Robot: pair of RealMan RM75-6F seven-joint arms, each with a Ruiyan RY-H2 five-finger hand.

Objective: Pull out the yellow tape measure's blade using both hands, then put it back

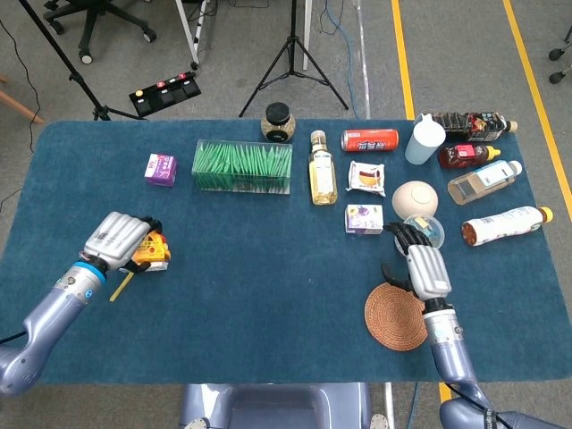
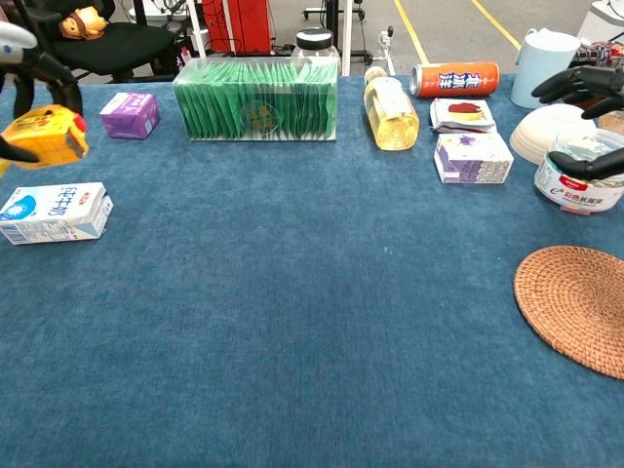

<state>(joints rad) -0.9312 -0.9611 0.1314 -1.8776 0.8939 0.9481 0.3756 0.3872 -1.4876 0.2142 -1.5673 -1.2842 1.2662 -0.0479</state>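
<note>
My left hand grips the yellow tape measure near the table's left side. A short length of yellow blade sticks out below the hand toward the front edge. In the chest view the tape measure hangs at the far left with dark fingers curled over it, just above a white milk carton. My right hand hovers over the far edge of the woven coaster, fingers apart and holding nothing. At the chest view's right edge, only part of the right hand shows.
A green packet box, a purple carton, an oil bottle and a red can line the back. A bowl, a clear tub and several bottles crowd the right side.
</note>
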